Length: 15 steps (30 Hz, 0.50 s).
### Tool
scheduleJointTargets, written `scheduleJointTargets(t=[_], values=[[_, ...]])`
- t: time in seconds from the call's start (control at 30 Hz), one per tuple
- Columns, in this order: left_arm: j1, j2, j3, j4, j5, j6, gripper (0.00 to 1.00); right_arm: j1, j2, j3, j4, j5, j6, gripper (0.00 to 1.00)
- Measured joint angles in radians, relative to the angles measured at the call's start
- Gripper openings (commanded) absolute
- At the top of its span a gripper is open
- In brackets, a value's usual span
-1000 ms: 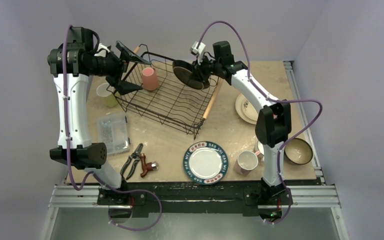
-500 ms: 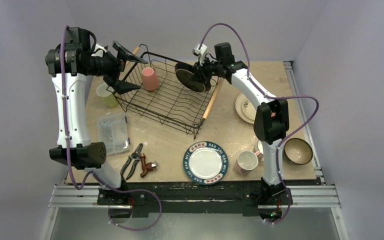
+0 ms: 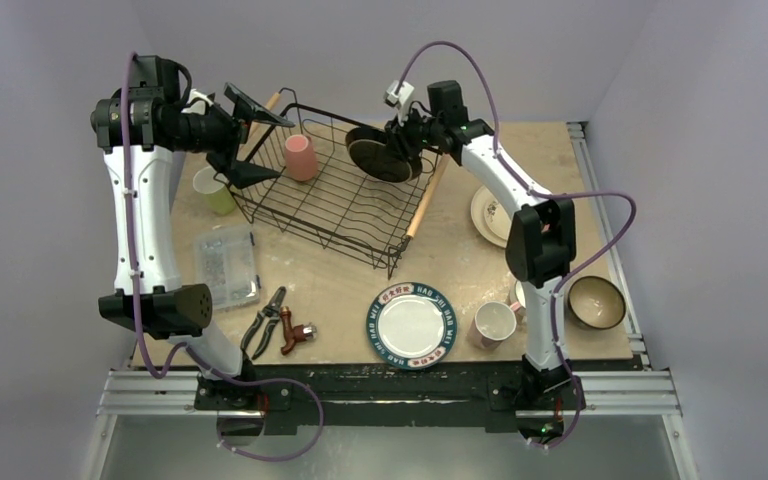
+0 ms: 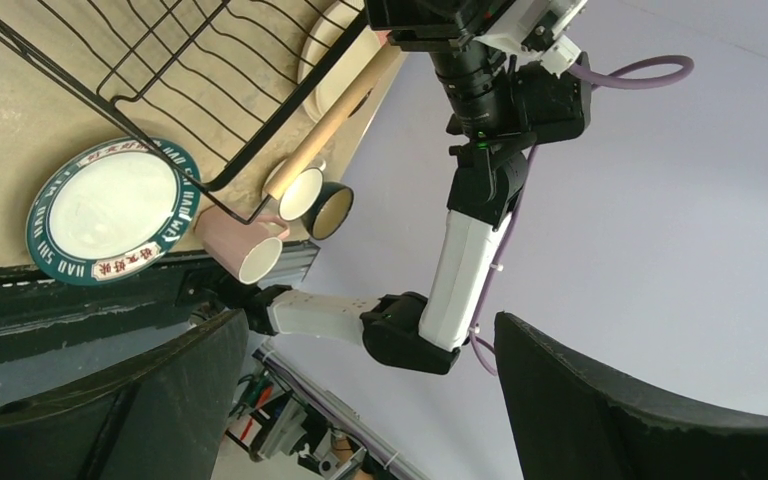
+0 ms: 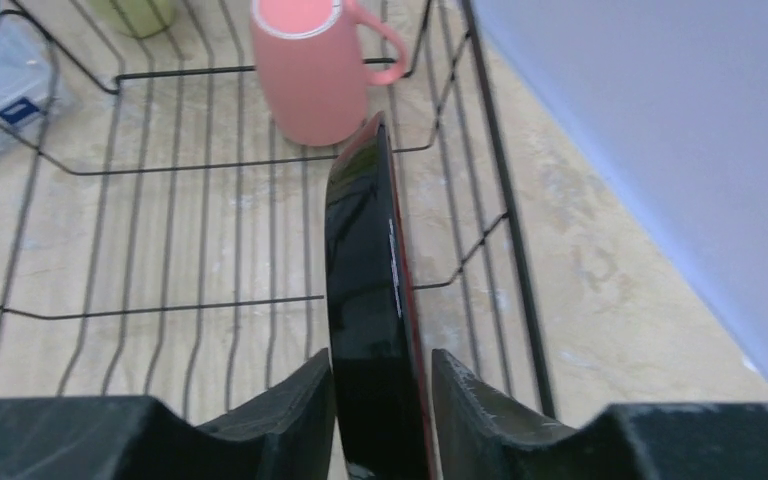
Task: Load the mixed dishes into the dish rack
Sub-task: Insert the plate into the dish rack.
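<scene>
The right gripper (image 5: 380, 378) reaches in at the upper middle of the top view. A glossy round plate, black on its face and red along the edge (image 5: 368, 260), stands on edge between its two fingers (image 5: 280, 415). The fingers flank the plate closely on both sides, but it cannot be told whether they press on it or stand just clear. The plate is within the upper right part of the large black wire dish rack (image 3: 332, 205), near the light wooden rod handle (image 3: 422, 207) on that side. Its bottom edge is hidden by the fingers. In the right wrist view a pink mug (image 5: 312, 78) stands on the rack floor just beyond the plate's far edge.

The left gripper (image 3: 260, 140) hangs at the rack's upper left corner. Its jaws are spread wide apart with nothing between them.

The other things lie on the tan tabletop (image 3: 460, 265) outside the rack:
- A yellow-green mug (image 3: 213, 190) stands just left of the rack, and a clear plastic box of small parts (image 3: 226, 265) lies below it.
- Black pliers (image 3: 266, 320) and a red-handled tool (image 3: 297, 333) lie at lower centre-left.
- A white plate with a teal lettered rim (image 3: 412, 325) lies at lower centre, with a second pink mug (image 3: 495, 323) to its right.
- A cream plate (image 3: 490, 215) lies right of the rack, partly behind the right arm.
- A tan bowl (image 3: 596, 302) sits at the table's right edge.
</scene>
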Motion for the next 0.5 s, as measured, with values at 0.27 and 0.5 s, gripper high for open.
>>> scheduleJointTargets(t=[0.27,0.5], values=[[0.003,0.000,-0.012,0.018,0.010,-0.004,0.91,-0.006,-0.001,0.045,0.031,0.090,-0.009,0.46],[0.003,0.000,-0.013,0.027,0.019,-0.008,0.91,-0.006,-0.003,0.053,0.012,0.161,-0.027,0.36]])
